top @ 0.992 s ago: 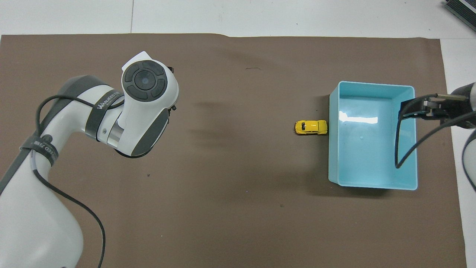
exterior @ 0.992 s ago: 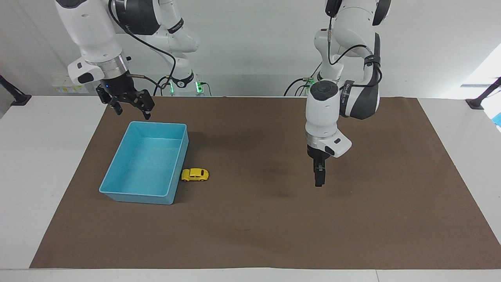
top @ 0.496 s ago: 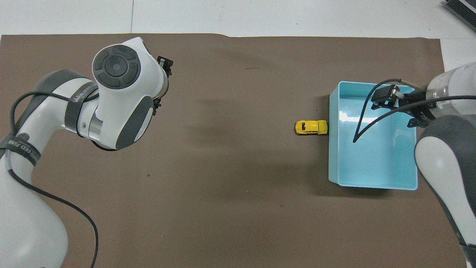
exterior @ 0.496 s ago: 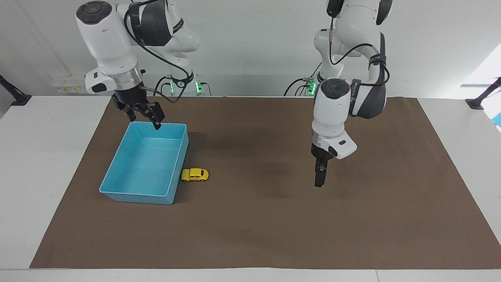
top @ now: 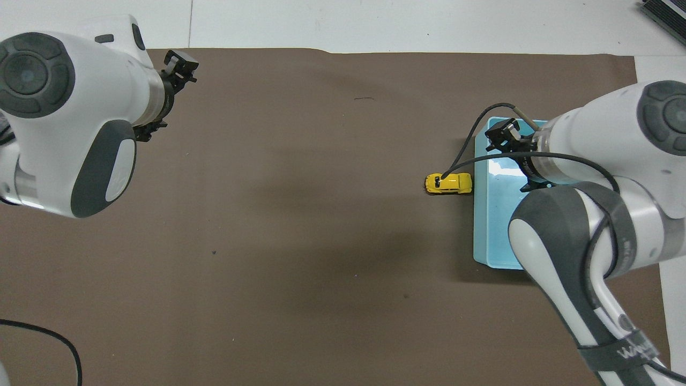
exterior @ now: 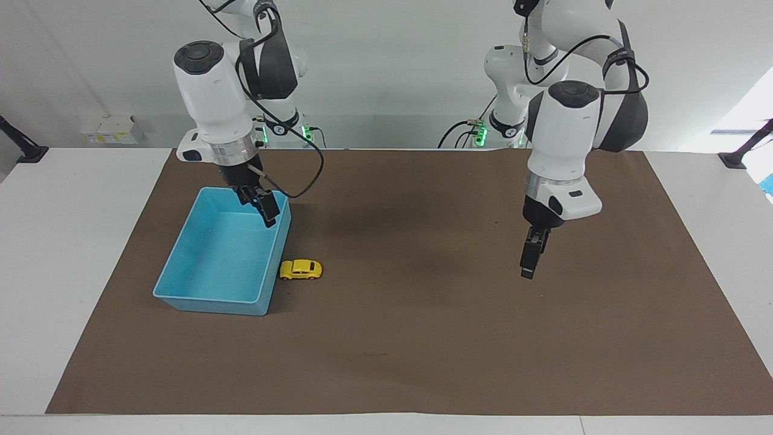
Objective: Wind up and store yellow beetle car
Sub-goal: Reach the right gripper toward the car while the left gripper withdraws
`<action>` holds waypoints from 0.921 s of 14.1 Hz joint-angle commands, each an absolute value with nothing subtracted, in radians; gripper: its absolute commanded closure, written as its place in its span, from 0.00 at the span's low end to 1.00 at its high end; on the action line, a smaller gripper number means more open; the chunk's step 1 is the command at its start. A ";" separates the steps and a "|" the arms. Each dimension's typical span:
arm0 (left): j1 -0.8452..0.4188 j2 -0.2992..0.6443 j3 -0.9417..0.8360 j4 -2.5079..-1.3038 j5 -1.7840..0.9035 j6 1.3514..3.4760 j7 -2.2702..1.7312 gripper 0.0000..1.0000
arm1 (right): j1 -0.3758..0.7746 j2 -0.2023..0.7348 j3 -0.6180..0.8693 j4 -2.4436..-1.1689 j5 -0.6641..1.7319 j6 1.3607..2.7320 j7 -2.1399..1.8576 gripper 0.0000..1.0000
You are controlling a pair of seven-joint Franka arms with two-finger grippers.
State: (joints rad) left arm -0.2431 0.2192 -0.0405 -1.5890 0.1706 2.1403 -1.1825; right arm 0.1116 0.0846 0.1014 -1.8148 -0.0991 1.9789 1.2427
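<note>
Right gripper [exterior: 266,212] moved from bin's robot-side rim to over light blue bin [exterior: 181,263]; fingers apart, empty. Left gripper [exterior: 529,266] shifted toward own end; fingers apart, empty. Yellow beetle car [exterior: 300,269] on mat, touching bin wall, 5 o'clock of right gripper in facing view.

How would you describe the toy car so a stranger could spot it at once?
Find the brown mat, then the light blue bin on it. Against the bin's wall, on the side toward the mat's middle, sits the toy car: tiny, rounded, bright yellow.

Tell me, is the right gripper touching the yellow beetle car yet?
Apart. In the facing view the right gripper hangs over the light blue bin, and bin wall and brown mat show between it and the yellow beetle car.
</note>
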 commanded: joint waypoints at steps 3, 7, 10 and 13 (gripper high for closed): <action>-0.201 0.175 -0.051 -1.594 0.156 2.083 -0.978 0.00 | 0.126 0.130 0.107 -1.853 -0.138 2.054 1.498 0.00; -0.167 0.141 -0.049 -1.594 0.146 2.025 -0.778 0.00 | 0.173 0.201 0.107 -1.884 -0.190 2.138 1.762 0.00; -0.146 0.111 -0.048 -1.594 0.103 1.974 -0.616 0.00 | 0.183 0.261 0.107 -1.885 -0.256 2.175 1.850 0.00; -0.114 0.074 -0.046 -1.595 0.061 1.916 -0.467 0.00 | 0.192 0.311 0.107 -1.891 -0.317 2.218 1.957 0.00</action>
